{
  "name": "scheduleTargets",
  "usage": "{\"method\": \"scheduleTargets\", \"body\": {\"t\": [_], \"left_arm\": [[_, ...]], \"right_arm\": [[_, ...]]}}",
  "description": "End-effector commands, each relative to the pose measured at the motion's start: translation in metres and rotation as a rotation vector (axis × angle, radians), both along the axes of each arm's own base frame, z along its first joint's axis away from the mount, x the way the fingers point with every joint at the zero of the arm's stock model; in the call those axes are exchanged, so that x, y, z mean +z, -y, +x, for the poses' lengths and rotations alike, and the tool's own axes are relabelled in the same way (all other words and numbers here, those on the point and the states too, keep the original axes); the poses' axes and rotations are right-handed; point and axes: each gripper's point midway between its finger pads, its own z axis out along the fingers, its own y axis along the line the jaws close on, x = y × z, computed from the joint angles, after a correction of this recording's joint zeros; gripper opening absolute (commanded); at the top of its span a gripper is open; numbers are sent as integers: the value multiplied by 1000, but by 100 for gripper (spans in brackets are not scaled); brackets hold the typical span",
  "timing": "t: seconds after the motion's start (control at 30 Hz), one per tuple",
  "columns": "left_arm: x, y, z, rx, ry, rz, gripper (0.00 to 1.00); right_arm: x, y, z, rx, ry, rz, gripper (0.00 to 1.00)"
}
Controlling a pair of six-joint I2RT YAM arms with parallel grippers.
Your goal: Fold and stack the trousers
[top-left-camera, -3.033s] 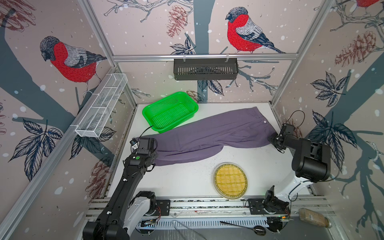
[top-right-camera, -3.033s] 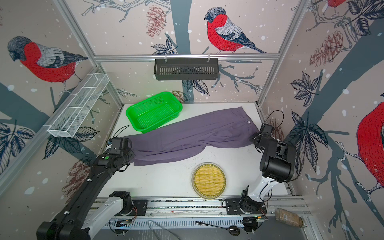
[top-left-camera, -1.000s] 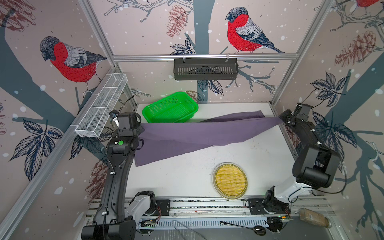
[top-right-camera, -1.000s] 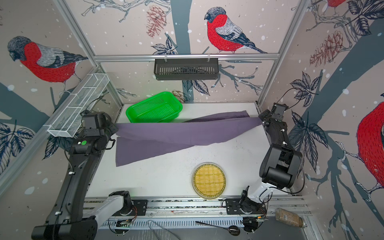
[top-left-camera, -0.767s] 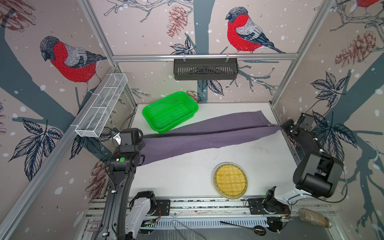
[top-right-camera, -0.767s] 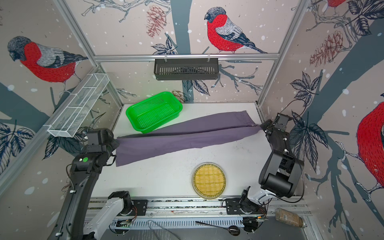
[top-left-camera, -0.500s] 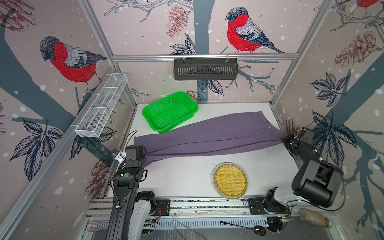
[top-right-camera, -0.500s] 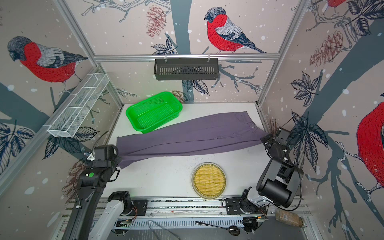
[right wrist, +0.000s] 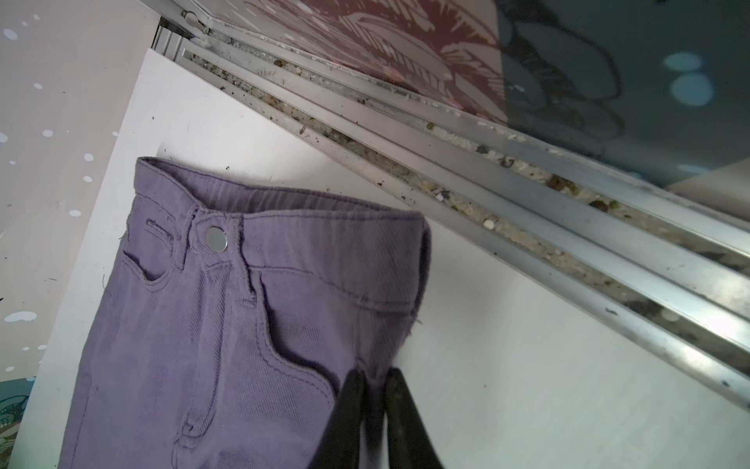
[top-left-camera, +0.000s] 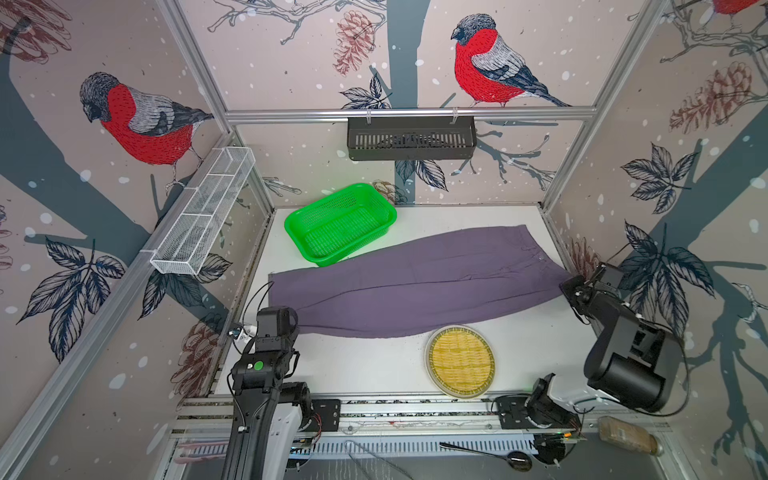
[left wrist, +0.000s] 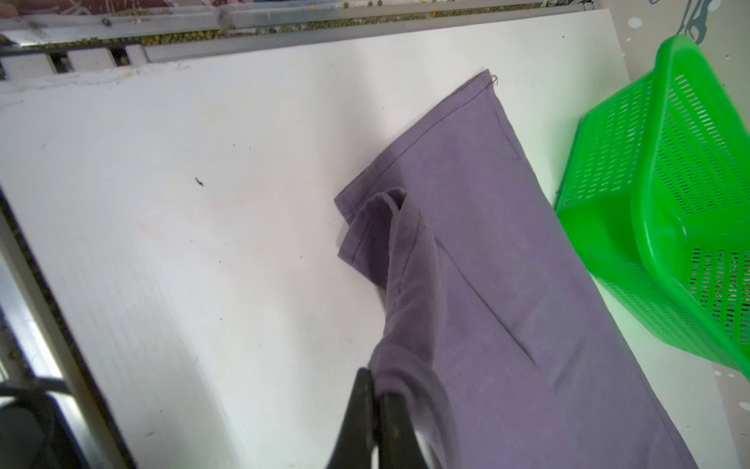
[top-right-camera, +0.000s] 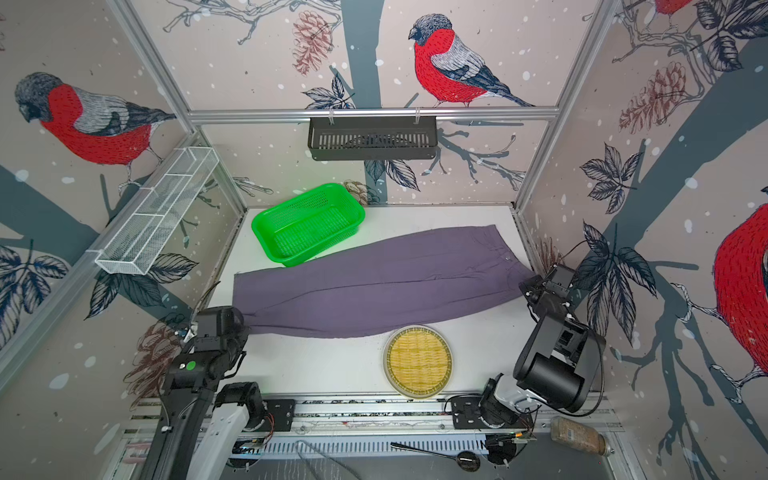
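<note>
The purple-grey trousers [top-left-camera: 415,286] [top-right-camera: 374,286] lie mostly flat and stretched across the white table in both top views, waist to the right and leg ends to the left. My left gripper [left wrist: 375,390] is shut on a raised fold of cloth near the leg hem; in a top view its wrist [top-left-camera: 276,324] hides the fingers. At the near waist corner, my right gripper [right wrist: 373,375] [top-left-camera: 567,286] has cloth pinched between its tips, which stand a narrow gap apart. The waistband button [right wrist: 216,238] faces up.
A green mesh basket [top-left-camera: 345,232] sits at the back left, touching the trousers' far edge. A round yellow woven plate [top-left-camera: 460,360] lies just in front of the trousers. A black rack [top-left-camera: 411,137] hangs on the back wall and a white wire shelf [top-left-camera: 203,212] on the left wall.
Both arms came down and toward the front with the trousers. The cloth, partly held taut in the air a second ago, now lies mostly flat on the table.
</note>
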Motion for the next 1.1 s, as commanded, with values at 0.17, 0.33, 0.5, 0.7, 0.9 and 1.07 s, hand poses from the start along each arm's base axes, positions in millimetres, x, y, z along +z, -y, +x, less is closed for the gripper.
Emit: {"method": "scheduleTargets", "body": {"t": [0.17, 0.33, 0.5, 0.7, 0.9, 1.07], "left_arm": [[-4, -3, -7, 48, -24, -10, 3], [12, -10, -14, 84, 15, 22, 36], [36, -21, -24, 125, 47, 81, 46], [56, -24, -14, 90, 80, 132, 57], [66, -16, 18, -52, 91, 172, 67], [52, 8, 54, -227, 120, 118, 78]], "right_arm": [[-1, 3, 5, -31, 0, -28, 30], [18, 8, 6, -51, 34, -53, 51], [45, 7, 15, -40, 93, -73, 64], [74, -6, 23, 16, 134, -115, 69], [77, -60, 46, 249, 128, -135, 71], [50, -105, 59, 445, 77, -108, 72]]}}
